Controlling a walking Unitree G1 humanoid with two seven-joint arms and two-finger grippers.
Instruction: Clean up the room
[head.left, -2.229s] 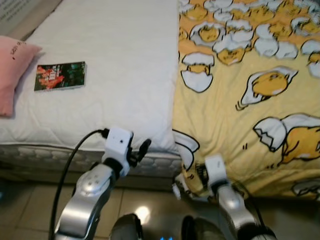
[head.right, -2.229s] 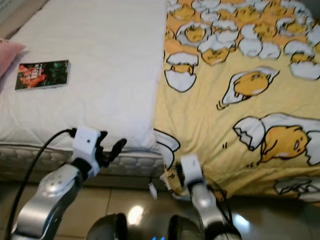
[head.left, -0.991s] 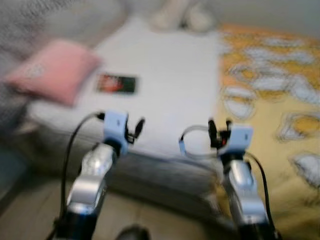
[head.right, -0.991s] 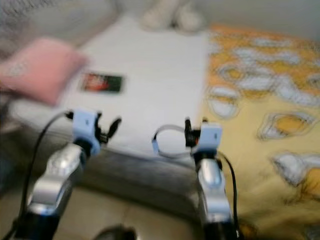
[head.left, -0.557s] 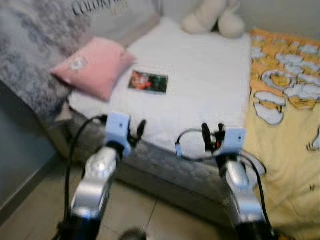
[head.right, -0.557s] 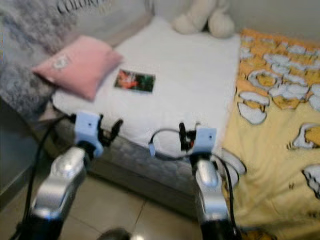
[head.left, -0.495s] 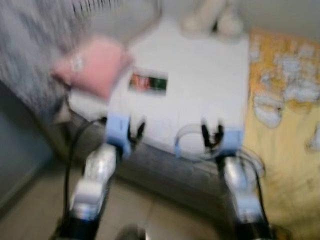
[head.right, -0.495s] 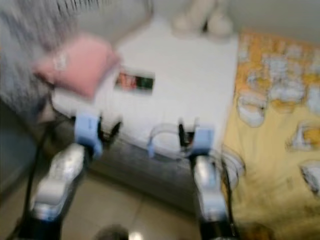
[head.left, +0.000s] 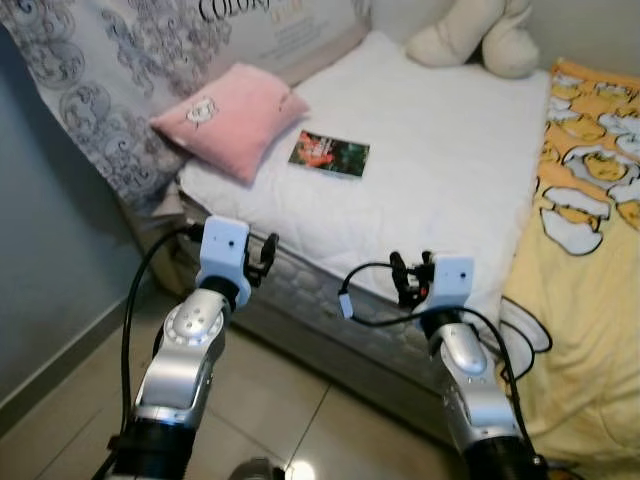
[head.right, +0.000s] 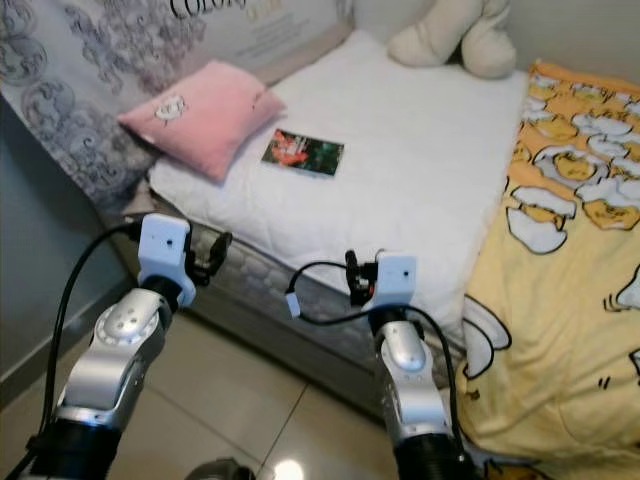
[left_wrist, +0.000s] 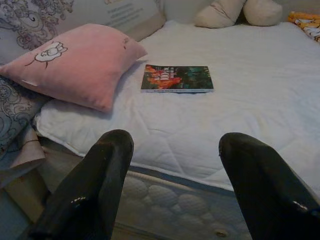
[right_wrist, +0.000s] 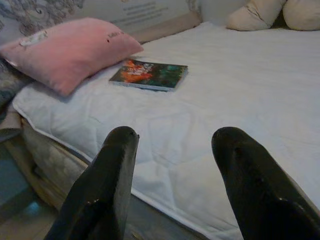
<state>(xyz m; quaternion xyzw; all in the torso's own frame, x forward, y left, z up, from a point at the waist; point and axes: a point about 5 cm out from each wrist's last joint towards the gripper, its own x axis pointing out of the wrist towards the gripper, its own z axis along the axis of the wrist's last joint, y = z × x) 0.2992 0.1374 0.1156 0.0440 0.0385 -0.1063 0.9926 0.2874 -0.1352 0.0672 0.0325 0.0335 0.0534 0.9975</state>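
Left claw (head.left: 262, 256) raised at the near edge of the bed (head.left: 440, 190), fingers (left_wrist: 95, 190) spread wide, nothing between them. Right claw (head.left: 411, 277) also up at the bed's near edge, further toward the yellow blanket (head.left: 590, 250), fingers (right_wrist: 107, 185) wide apart and empty; a black cable (head.left: 365, 300) loops off its wrist. Landmark: the bed, white quilted mattress cover. A book (head.left: 329, 154) with a dark red-and-green cover lies flat on the bed, beyond both claws and well apart from them. Pink pillow (head.left: 230, 118) sits just beside the book, on the side toward the patterned grey fabric (head.left: 110, 90) at the head of the bed. Cream plush toy (head.left: 470, 38) rests at the far edge of the bed. The yellow blanket, printed with egg figures, covers the bed's right part. Tiled floor (head.left: 290, 400) below the bed's near edge.
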